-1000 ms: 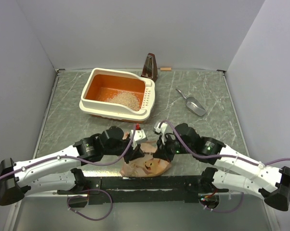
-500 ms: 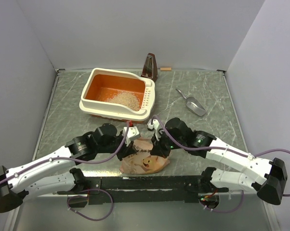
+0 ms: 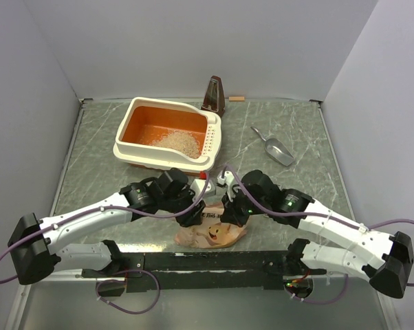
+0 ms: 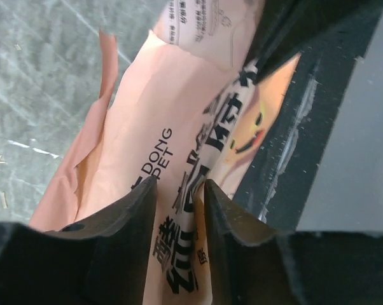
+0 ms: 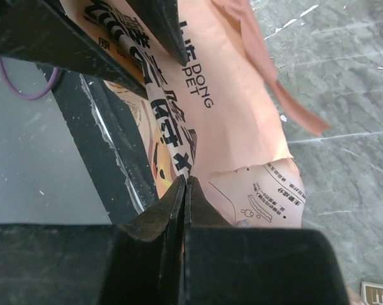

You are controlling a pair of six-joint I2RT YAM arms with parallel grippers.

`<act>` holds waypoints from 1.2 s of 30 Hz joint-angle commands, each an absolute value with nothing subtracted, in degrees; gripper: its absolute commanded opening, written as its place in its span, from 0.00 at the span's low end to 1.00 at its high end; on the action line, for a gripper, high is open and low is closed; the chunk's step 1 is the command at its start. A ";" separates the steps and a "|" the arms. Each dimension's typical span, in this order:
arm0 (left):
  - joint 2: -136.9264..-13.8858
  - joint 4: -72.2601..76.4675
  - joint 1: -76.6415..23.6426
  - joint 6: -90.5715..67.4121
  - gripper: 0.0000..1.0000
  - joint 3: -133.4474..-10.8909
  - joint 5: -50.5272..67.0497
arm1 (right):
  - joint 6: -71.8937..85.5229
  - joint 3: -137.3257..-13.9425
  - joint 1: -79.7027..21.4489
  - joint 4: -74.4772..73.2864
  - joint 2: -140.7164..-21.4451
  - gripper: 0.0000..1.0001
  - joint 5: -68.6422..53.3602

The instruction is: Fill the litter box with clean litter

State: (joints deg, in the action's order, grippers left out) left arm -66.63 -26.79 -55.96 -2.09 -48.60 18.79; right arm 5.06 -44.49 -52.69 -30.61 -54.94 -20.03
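My left hand (image 4: 179,185) is narrow, with a ridge of the bag (image 3: 214,235) between its fingers, not yet gripped. My right hand (image 5: 184,183) is closed to a seam on the same printed fold. The fold runs taut from one hand to the other, but I judge that only the right holds the bag. It sits at the near edge of the tabletop, just beyond the black rail between my bases.

The box (image 3: 159,157) is beyond both hands, toward the back and a little to the left, well apart from the bag. Its long axis runs roughly left to right, and its slotted rim is on the right-hand end. A heap of litter (image 3: 179,142) already lies inside, toward the near right of the orange floor, and much of that floor is bare. My left arm is nearer the box. The carry therefore goes forward and leftward, and the near long rim is the side the bag would cross first.

From above, my wrists cover the upper part of the bag. Each wrist view cuts it off at the frame. I cannot tell which end is open, nor how much litter is in it. A scoop (image 3: 277,151) lies off to the right, apart from everything.
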 commanded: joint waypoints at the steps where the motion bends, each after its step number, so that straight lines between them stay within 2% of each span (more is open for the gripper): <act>1: -65.57 -29.00 -56.07 1.21 0.39 -49.31 23.55 | 4.48 -44.04 -51.33 -29.80 -51.51 0.00 -19.95; 3: -65.66 -29.18 -56.07 1.23 0.29 -49.39 23.56 | 4.22 -43.95 -51.07 -30.06 -51.42 0.00 -20.48; 4: -66.09 -29.35 -55.99 1.40 0.13 -49.57 23.73 | 4.13 -43.86 -51.06 -30.15 -51.33 0.00 -20.48; 6: -66.79 -30.32 -55.90 1.58 0.01 -50.09 23.38 | 4.39 -43.68 -50.80 -30.23 -50.89 0.00 -19.52; 8: -67.24 -30.85 -55.90 1.84 0.01 -50.45 21.72 | 4.40 -43.07 -50.45 -30.24 -50.10 0.04 -18.81; 9: -67.06 -31.02 -55.99 2.02 0.01 -50.45 20.75 | 4.39 -42.81 -50.45 -29.89 -49.84 0.16 -18.03; 11: -65.66 -30.76 -55.81 2.20 0.01 -50.27 18.99 | 3.87 -42.36 -50.27 -29.27 -49.22 0.25 -17.67; 12: -65.05 -30.67 -55.81 2.37 0.01 -49.93 16.98 | 3.69 -42.54 -50.19 -29.18 -49.31 0.36 -17.14; 15: -62.67 -31.72 -55.81 3.07 0.01 -49.92 13.55 | 2.64 -43.68 -50.10 -29.18 -49.92 0.48 -16.00; 20: -58.28 -31.73 -55.72 4.57 0.01 -49.83 11.08 | 0.44 -46.66 -49.92 -27.25 -50.62 0.55 -13.45; 26: -55.11 -32.17 -55.81 6.33 0.01 -49.66 8.09 | -11.84 -51.76 -49.92 -27.33 -53.95 0.61 -15.89; 32: -46.33 -28.57 -55.90 5.54 0.01 -45.36 8.79 | -24.42 -56.94 -49.75 -32.76 -58.01 0.63 -22.32; 36: -41.14 -27.16 -55.81 4.05 0.01 -43.51 9.49 | -31.27 -55.20 -49.66 -34.19 -56.17 0.63 -25.91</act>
